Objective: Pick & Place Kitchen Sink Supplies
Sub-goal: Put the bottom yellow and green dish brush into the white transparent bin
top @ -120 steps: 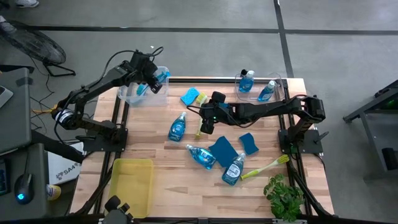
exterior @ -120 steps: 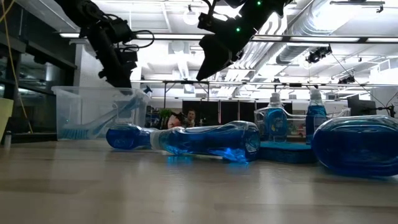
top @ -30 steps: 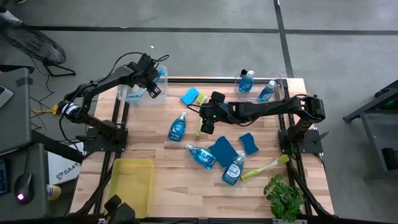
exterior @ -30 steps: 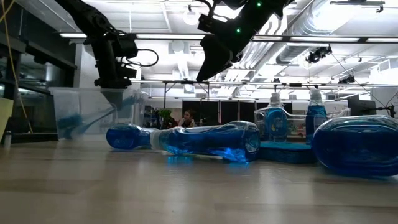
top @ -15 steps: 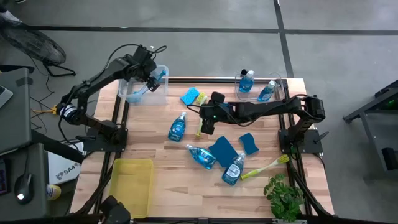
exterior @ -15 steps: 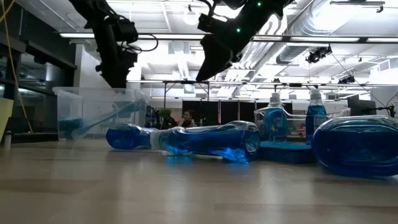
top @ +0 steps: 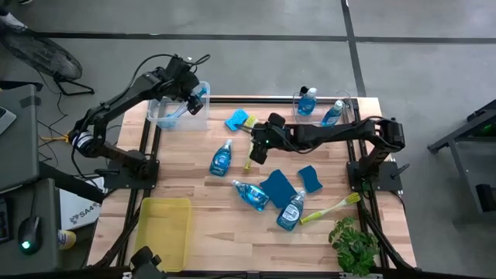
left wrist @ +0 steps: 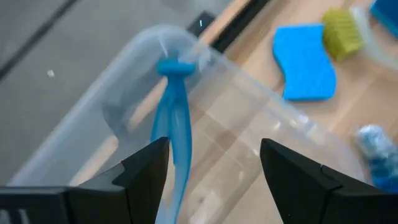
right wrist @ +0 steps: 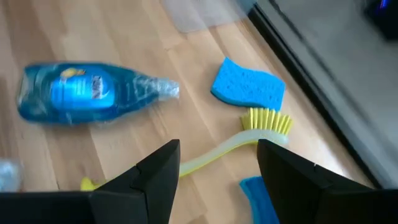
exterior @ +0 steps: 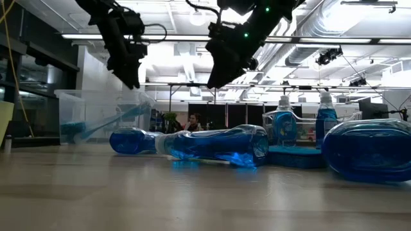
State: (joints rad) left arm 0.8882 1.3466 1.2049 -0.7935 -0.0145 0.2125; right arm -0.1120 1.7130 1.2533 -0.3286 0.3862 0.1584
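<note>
One yellow-green dish brush lies on the table directly under the right gripper, whose fingers stand wide and empty. Its long handle runs across the gap between them. The left gripper, open, hangs above the far-left bin.

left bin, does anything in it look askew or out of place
Yes. A blue brush in the clear bin at the table's far left corner leans on a slant, its handle end propped up in the bin's corner below the rim rather than lying flat inside. The left gripper hovers above it, fingers open and empty.
</note>
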